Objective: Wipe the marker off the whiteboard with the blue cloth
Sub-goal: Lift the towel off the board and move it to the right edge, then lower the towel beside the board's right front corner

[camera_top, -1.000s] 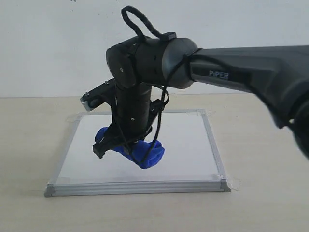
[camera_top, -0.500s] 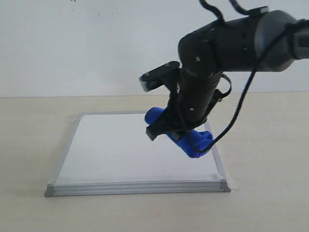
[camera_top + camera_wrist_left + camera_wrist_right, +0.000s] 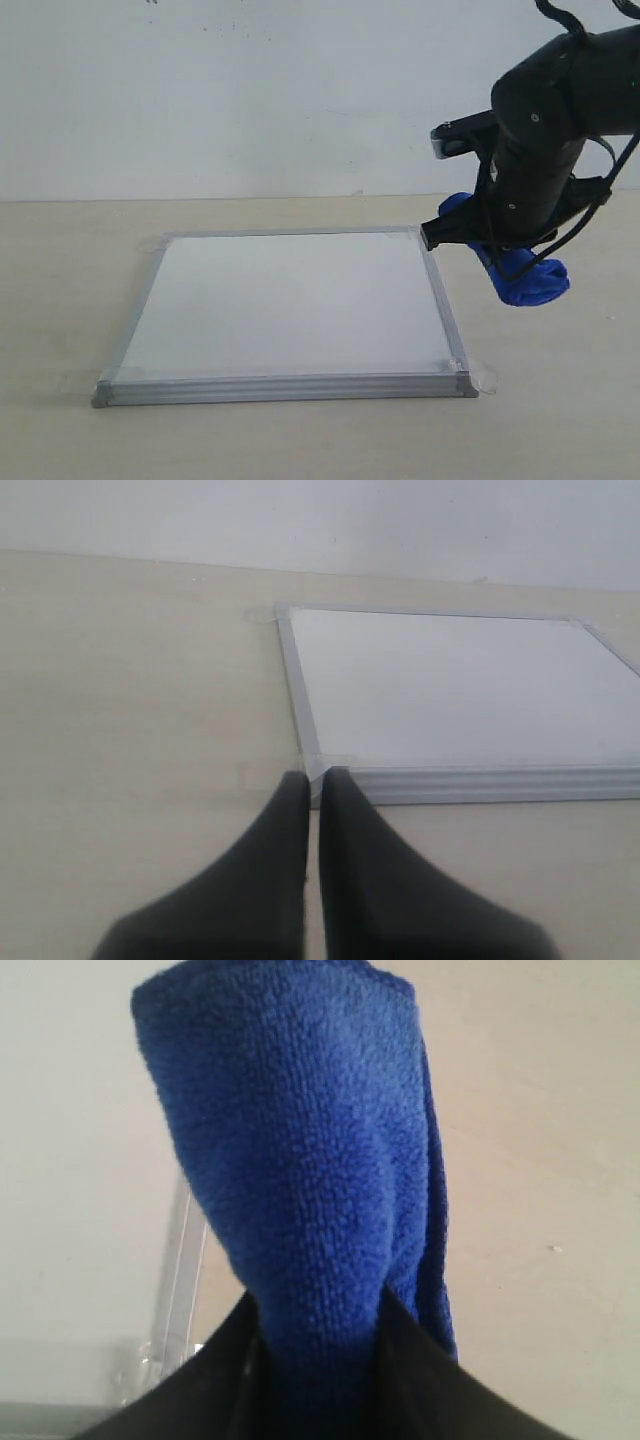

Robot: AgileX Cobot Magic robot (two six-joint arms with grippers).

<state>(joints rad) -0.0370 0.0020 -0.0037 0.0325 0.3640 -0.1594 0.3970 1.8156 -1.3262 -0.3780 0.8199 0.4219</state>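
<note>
The whiteboard [image 3: 290, 300] lies flat on the table, its surface plain white; no red marker line shows on it in any view. My right gripper [image 3: 482, 246] is shut on the blue cloth [image 3: 527, 281] and holds it in the air just past the board's right edge. In the right wrist view the cloth [image 3: 300, 1140] stands out between the black fingers [image 3: 420, 1360], with the board's metal frame [image 3: 185, 1260] beside it. My left gripper [image 3: 313, 780] is shut with nothing in it, in the air well away from the whiteboard [image 3: 450, 690]. It is out of the exterior view.
The board rests on a beige tabletop [image 3: 60, 300] in front of a white wall [image 3: 250, 90]. Clear tape tabs [image 3: 485, 378] stick out at the board's corners. The right arm [image 3: 545, 130] hangs over the table's right side.
My right gripper has carried the blue cloth rightward from the middle of the board, across it and off past its right edge.
</note>
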